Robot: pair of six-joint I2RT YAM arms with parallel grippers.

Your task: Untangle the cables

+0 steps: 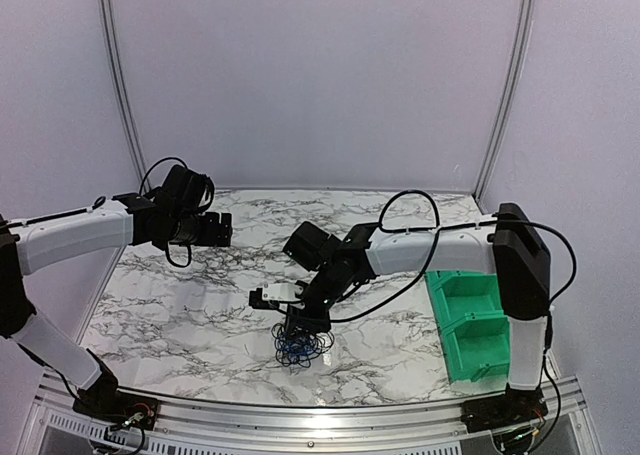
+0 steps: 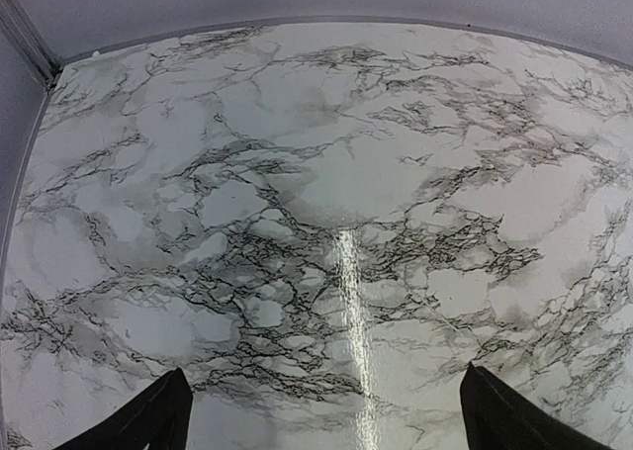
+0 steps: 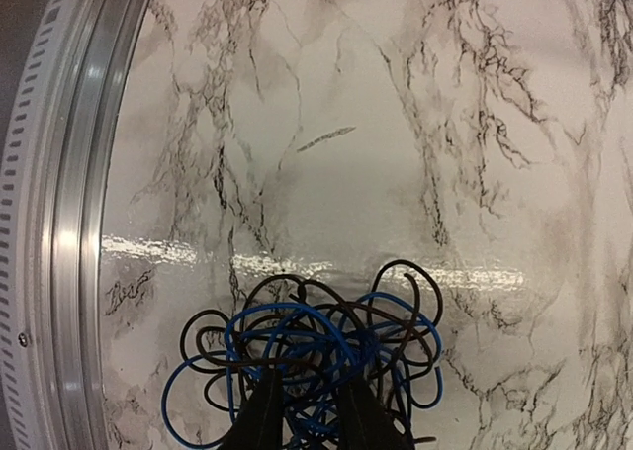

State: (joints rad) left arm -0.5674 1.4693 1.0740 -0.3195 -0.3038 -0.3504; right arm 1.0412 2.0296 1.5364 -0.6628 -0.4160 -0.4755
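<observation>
At the near edge of the marble-patterned surface (image 1: 180,315), we see the cables (image 1: 304,347), blue and black, lying in one small tangle near the metal rail (image 3: 69,232). The right gripper (image 3: 309,396) reaches down into the heap, its fingers (image 3: 259,420) a narrow gap apart with strands between them; we cannot tell whether any strand is pinched. The left gripper (image 2: 321,376) hovers above the surface well to the left, fingers spread wide, holding nothing. At the right edge sit green bins (image 1: 470,325).
</observation>
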